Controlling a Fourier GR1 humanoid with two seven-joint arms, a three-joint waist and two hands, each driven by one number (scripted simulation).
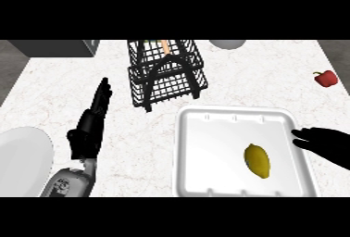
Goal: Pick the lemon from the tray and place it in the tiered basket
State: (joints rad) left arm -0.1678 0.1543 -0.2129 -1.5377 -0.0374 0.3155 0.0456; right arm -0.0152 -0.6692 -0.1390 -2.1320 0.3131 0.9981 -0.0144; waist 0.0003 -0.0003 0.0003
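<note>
So there's the marble desk (41,106), the tiered basket (166,71) up ahead-left of my right hand (327,146), the white tray (198,152) right beside its relaxed, empty fingers, and the lemon (258,160) just left of them, probably light, firm, a bit slick, so I'd grab across its fat middle.

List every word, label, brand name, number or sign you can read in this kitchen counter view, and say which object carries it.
None: no readable text shows anywhere.
The lemon, white tray, black tiered basket, red pepper and white plate bear no lettering.
The left hand and right hand carry no markings.
</note>
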